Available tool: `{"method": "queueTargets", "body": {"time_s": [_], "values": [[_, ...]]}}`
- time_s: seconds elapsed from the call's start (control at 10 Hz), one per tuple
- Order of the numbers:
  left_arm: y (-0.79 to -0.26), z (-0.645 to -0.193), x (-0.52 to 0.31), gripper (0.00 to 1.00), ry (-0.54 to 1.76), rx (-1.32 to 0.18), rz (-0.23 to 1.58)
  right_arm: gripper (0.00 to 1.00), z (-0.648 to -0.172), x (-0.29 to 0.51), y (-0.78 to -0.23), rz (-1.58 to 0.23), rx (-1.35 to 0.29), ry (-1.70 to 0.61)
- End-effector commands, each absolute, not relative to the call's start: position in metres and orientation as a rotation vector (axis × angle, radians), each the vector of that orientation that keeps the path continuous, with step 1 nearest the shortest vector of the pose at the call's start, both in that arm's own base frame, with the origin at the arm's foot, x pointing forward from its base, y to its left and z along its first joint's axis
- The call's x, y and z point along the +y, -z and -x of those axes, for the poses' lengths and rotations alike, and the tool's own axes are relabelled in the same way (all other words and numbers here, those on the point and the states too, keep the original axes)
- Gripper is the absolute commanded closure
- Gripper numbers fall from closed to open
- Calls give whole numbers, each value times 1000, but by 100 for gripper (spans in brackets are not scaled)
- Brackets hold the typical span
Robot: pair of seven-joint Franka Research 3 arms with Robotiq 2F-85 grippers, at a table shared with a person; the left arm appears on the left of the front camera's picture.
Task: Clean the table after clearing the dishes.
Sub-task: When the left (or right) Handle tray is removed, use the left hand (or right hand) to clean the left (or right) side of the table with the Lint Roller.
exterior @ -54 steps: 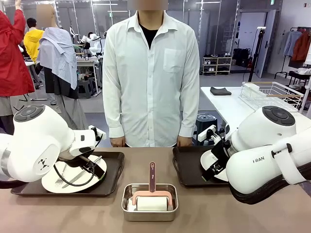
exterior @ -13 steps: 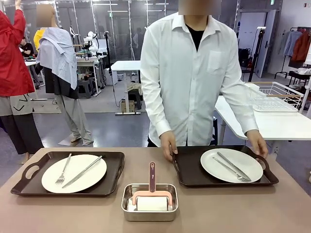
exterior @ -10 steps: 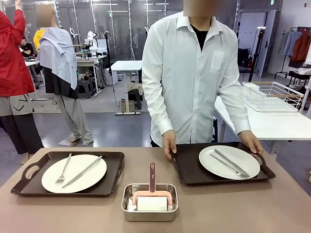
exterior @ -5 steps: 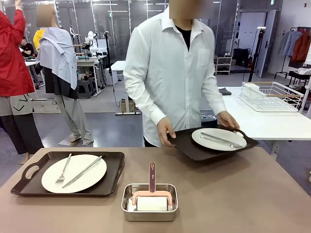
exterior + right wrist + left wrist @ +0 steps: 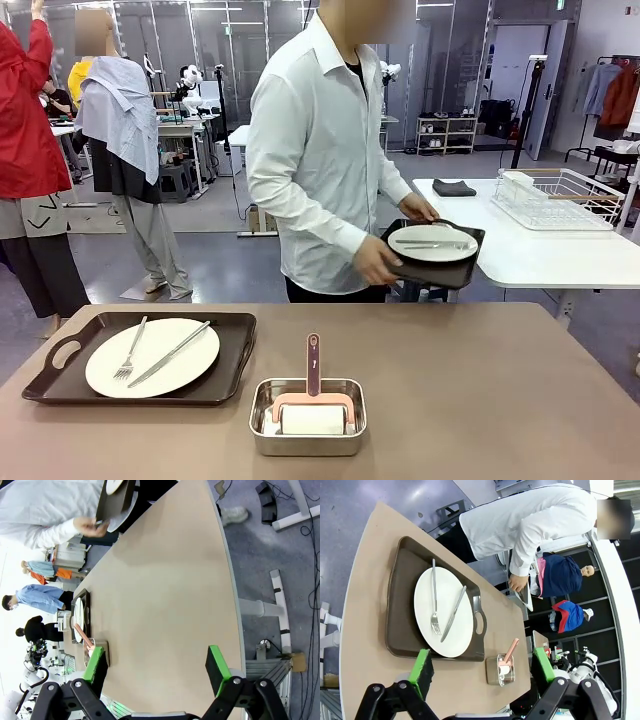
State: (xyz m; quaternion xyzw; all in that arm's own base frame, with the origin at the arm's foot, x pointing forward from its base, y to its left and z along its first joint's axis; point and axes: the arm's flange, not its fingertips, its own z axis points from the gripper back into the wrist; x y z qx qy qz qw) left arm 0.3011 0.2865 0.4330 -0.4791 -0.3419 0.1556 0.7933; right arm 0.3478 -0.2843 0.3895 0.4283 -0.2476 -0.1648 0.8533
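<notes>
Gone from the bench (image 5: pixel 480 400), one tray (image 5: pixel 450 272) rides off with the person (image 5: pixel 320 150); remaining tray (image 5: pixel 235 372) looks stiff, its plate (image 5: pixel 152 357) breakable, so grip the handles; left hand (image 5: pixel 482 665), right hand (image 5: pixel 156 664) spread.

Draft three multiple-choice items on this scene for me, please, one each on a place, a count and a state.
1. Where does the steel pan stand?
A. on a tray
B. on the bare brown table, near the robot's edge
C. on the white table

2. How many trays lie on the brown table?
A. none
B. one
C. two

3. What is the state of the second tray?
A. stacked on the first
B. lying on the brown table
C. held in the person's hands, off the table

Key: 1 B, the pan sits on bare tabletop right of the left tray; 2 B, just that tray with its plate lies there; 3 C, both hands grip it in the air.
</notes>
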Motion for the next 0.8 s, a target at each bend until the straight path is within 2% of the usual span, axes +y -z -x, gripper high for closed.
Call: {"method": "queueTargets", "body": {"time_s": [0.0,0.1,0.3,0.5,0.7], "values": [[-434,-296,287,0,-316,-736,1036,0,-345,-284,-390,-901,-519,342],[-434,-296,287,0,-316,-736,1036,0,-348,-284,-389,-901,-521,347],[-434,-296,287,0,-316,-736,1036,0,-398,-218,-425,-800,-501,142],[-434,-296,287,0,-316,-736,1036,0,-448,-127,-474,-720,-481,-102],[-434,-296,287,0,-316,-736,1036,0,-473,-39,-486,-576,-456,-279]]}}
